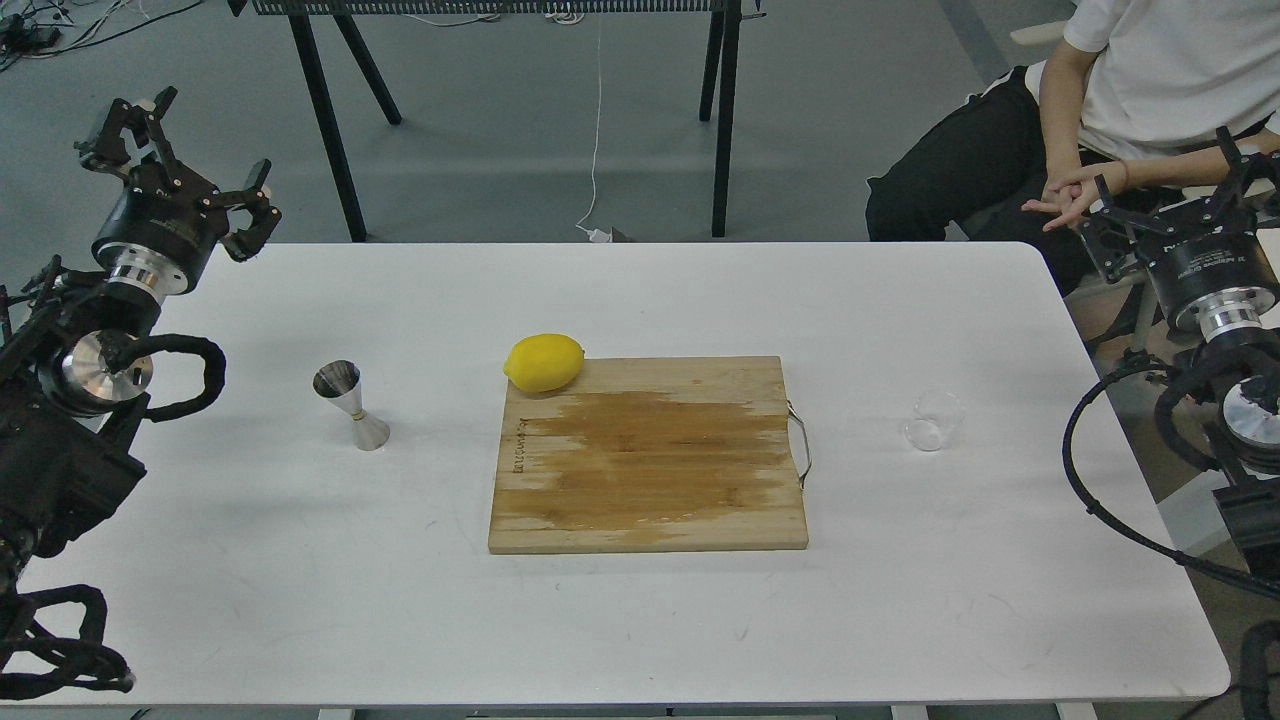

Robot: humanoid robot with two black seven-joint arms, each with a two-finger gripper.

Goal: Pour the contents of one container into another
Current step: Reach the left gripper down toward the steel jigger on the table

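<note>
While both our arms hang off the table's side edges, our right gripper (1180, 195), its fingers spread and empty, is nearer the clear cup (934, 420) by the right edge; our left gripper (170, 150), also spread, is nearer the jigger (352, 404)

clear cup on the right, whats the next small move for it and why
Probably bring the right hand down toward the clear cup. The cup stands untouched on the white table, right of the cutting board, and the jigger stands far off on the left. Both hands hang at the table's edges, holding nothing, the left hand open.
</note>
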